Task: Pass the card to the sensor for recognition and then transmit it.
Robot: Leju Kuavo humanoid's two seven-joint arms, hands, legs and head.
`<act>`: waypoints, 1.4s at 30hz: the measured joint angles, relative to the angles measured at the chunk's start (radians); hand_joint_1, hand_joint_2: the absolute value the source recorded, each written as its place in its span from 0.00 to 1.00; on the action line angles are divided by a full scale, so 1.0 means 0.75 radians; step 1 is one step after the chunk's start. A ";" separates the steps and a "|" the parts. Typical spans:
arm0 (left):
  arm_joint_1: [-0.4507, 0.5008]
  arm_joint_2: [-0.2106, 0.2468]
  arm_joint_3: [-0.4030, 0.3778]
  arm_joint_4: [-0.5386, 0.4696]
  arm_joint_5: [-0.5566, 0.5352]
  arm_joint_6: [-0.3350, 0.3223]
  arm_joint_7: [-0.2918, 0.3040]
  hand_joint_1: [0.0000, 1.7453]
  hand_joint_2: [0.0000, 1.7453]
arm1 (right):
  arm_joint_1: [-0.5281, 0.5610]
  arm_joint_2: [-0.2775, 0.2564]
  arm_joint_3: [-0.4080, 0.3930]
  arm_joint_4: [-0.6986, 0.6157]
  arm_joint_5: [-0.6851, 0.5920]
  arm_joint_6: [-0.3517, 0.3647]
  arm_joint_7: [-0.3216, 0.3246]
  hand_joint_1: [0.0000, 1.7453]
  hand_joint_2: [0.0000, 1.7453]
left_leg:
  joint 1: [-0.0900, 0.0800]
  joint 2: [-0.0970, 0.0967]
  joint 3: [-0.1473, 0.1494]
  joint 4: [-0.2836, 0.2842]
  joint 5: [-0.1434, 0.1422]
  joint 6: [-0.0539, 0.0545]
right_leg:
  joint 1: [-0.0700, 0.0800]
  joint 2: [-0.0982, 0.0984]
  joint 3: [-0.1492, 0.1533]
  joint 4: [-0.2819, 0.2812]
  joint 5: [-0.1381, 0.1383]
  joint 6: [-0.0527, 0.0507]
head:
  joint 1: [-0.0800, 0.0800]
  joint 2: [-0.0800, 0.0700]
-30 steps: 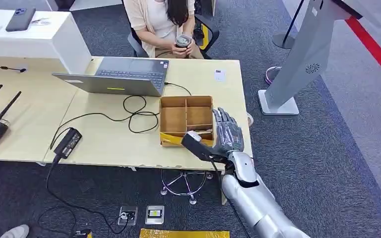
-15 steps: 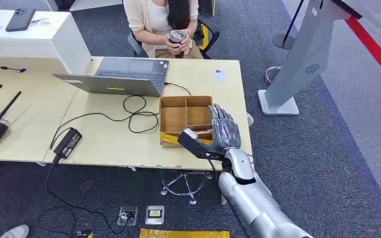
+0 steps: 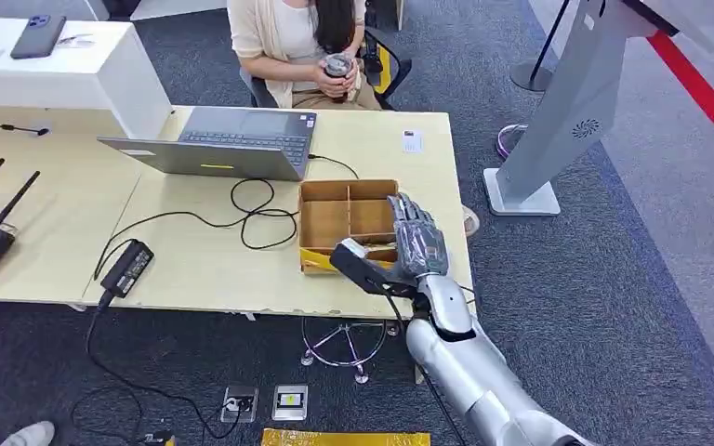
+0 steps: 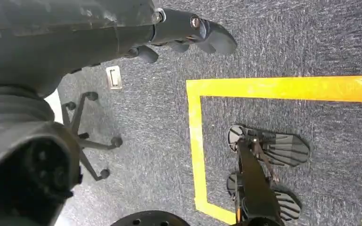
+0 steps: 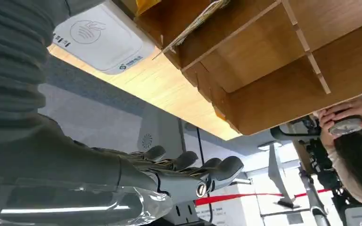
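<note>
A wooden compartment box (image 3: 349,185) stands on the table's right half. My right hand (image 3: 416,243) hovers at the box's right near corner, fingers spread and the black wrist camera mount jutting across the front compartment, with nothing held. In the right wrist view the hand (image 5: 179,174) is clear of the box (image 5: 264,70). A thin card (image 5: 195,22) leans on edge inside one compartment. Beside the box lies a white sensor pad (image 5: 101,40) with a contactless mark. My left hand (image 4: 188,28) hangs over the carpet, holding nothing.
A small white card-like item (image 3: 412,140) lies near the table's far right edge. An open laptop (image 3: 232,139), a looped black cable (image 3: 260,209) and a power brick (image 3: 128,267) lie left of the box. A seated person (image 3: 302,42) holds a cup. A grey kiosk stand (image 3: 558,121) rises at right.
My right hand has shifted slightly left and forward, closer over the box's near right corner. The person has moved the cup a little.
</note>
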 joint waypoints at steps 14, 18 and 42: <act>-0.004 0.000 -0.020 0.001 -0.001 0.001 0.000 0.00 0.00 | -0.018 0.001 0.001 0.067 0.047 -0.010 0.010 0.00 1.00 | 0.000 0.000 0.000 0.000 0.000 0.000 | 0.000 0.000 0.000 0.000 0.000 0.000 | 0.001 0.000; -0.008 0.000 -0.021 0.001 -0.002 0.000 0.000 0.00 0.00 | -0.042 0.008 0.006 0.084 0.057 -0.006 0.012 0.00 1.00 | 0.000 0.000 0.000 0.000 0.000 0.000 | 0.000 0.000 0.000 0.000 0.000 0.000 | 0.000 0.000; -0.017 -0.001 -0.022 0.000 -0.002 0.001 0.003 0.00 0.00 | -0.079 0.034 0.022 0.174 0.051 0.007 -0.004 0.00 1.00 | 0.000 0.000 0.000 0.000 0.000 0.000 | 0.000 0.000 0.000 0.000 0.000 0.000 | 0.000 -0.001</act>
